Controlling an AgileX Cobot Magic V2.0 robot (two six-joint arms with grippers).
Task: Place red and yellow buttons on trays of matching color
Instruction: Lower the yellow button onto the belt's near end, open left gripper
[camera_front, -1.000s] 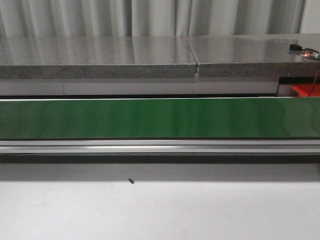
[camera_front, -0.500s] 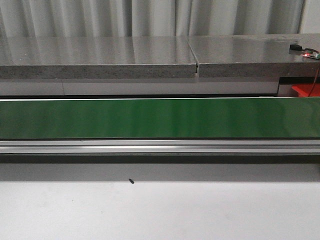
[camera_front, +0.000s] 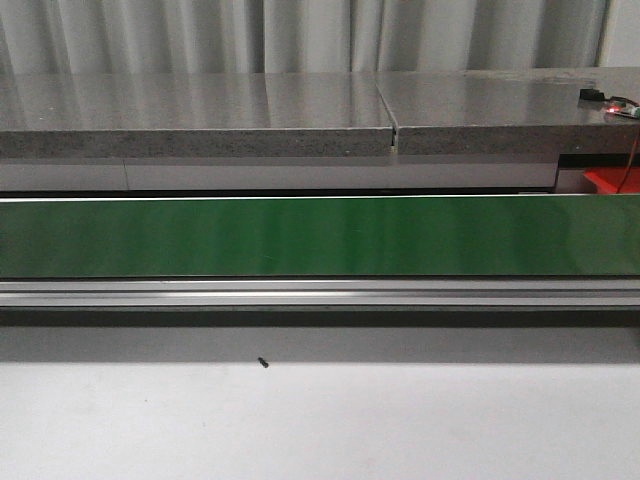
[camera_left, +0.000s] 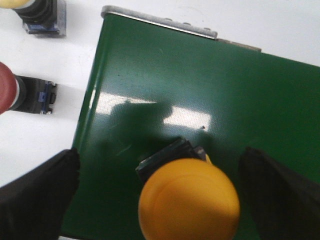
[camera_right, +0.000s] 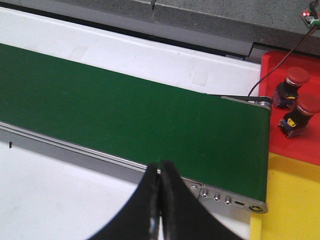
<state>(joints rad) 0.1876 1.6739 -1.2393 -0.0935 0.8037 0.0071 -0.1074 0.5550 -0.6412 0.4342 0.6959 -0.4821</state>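
Front view first: neither arm shows here, just bare white tabletop (camera_front: 320, 430) low in the frame with a tiny dark speck (camera_front: 262, 363), then the long green belt (camera_front: 320, 237) across the middle, and a sliver of red tray (camera_front: 608, 180) cut off at the right edge. Over to the left wrist view: the left claw (camera_left: 157, 192) is spread wide, its dark fingers (camera_left: 35, 192) blurred at both lower corners, and a yellow button (camera_left: 187, 200) sits on the belt between them, untouched on either side as far as I can tell. At the upper left, on white surface beside the belt's end, a red button (camera_left: 10, 94) and another yellow-capped button (camera_left: 27, 7) are cropped by the frame. The right wrist view shows the right claw (camera_right: 160, 200) pinched shut, empty, above the belt's near rail. Upper right, two red buttons (camera_right: 292, 85) stand on the red tray, and a yellow tray (camera_right: 290, 200) lies below it.
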